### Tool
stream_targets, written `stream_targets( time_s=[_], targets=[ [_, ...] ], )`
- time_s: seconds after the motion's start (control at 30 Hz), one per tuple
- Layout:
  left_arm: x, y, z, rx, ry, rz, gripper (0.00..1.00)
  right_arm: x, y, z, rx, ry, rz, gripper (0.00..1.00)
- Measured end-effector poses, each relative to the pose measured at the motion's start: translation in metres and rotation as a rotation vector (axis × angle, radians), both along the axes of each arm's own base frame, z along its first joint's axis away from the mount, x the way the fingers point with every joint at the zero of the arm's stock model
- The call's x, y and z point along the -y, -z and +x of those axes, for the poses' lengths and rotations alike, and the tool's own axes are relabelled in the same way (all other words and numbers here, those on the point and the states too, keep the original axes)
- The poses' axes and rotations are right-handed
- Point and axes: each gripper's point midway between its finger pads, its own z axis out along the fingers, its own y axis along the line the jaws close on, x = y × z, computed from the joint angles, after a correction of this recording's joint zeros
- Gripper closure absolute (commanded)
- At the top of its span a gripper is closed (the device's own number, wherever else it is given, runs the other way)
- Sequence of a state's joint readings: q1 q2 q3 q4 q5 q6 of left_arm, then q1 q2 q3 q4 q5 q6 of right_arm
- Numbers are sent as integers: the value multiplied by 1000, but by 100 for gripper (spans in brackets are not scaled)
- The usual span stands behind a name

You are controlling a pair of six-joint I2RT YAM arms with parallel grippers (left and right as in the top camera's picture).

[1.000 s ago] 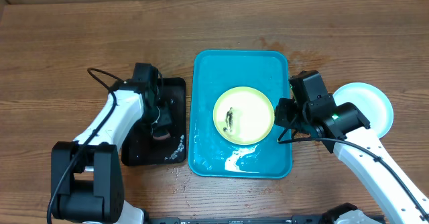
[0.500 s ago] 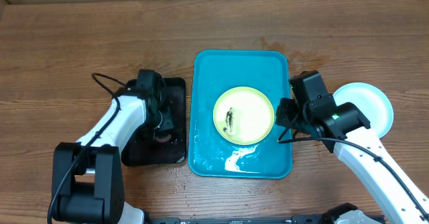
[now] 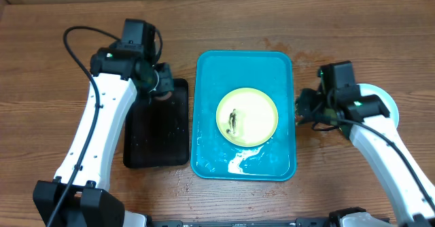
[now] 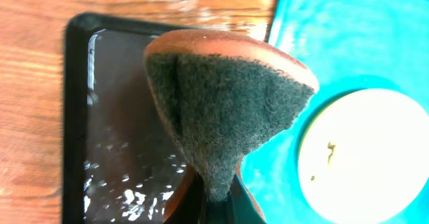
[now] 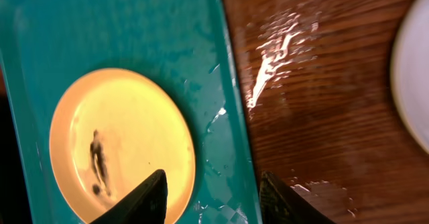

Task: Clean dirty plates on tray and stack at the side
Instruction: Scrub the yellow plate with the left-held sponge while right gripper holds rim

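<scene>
Scrub step: dirty plate (image 3: 247,116) on tray (image 3: 207,71).
My left claw (image 3: 155,81) clamps the sponge (image 4: 228,96); right claw (image 5: 213,187) part open, in the air beside the tray. Press it flat onto the smear (image 5: 97,160).

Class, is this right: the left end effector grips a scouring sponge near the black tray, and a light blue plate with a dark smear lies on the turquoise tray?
No. The overhead view shows the smeared plate on the turquoise tray is yellow-green, not light blue. The left end effector does grip the sponge near the black tray.
</scene>
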State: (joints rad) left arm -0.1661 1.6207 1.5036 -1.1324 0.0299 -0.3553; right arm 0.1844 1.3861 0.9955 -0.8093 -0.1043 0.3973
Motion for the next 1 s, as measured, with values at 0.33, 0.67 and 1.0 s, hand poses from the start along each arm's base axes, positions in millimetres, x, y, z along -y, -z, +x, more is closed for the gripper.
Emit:
stream_targets(
  time_s=[0.33, 0.67, 1.0],
  targets=[
    [83, -9, -2, 72, 171, -86, 96, -45, 72, 19, -93, -206, 42, 62],
    [148, 48, 0, -42, 210, -146, 95, -59, 107, 11, -164, -279, 25, 96],
    [223, 137, -15, -183, 237, -193, 96, -58, 107, 10, -172, -271, 26, 96]
  ],
)
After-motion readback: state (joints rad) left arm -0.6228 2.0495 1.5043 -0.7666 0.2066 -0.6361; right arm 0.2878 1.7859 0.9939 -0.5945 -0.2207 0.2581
